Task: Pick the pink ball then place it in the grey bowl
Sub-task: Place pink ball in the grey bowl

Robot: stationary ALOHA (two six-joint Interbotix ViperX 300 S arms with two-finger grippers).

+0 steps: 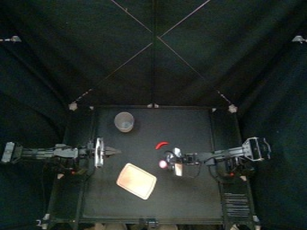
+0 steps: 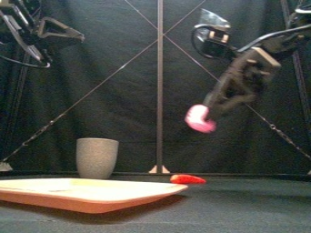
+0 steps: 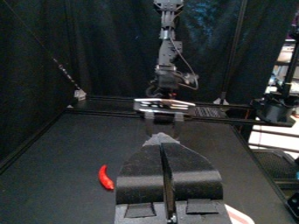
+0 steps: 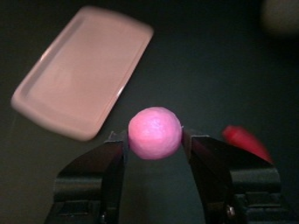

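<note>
Our right gripper clamps the pink ball
We see it smooth, round and evenly pink, up and right of the grey bowl; the left gripper has its jaws together.

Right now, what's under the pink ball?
Only bare table shows: the pink ball, clamped aloft in the right gripper, hangs between pink tray and red toy. The spot straight beneath is covered by ball and jaws.

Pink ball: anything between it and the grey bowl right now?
Nothing visible blocks it. The pink ball, held in the right gripper, hangs higher than the grey bowl rim. The red toy lies flat on the table under the path, and the left gripper is off to the side.
</note>
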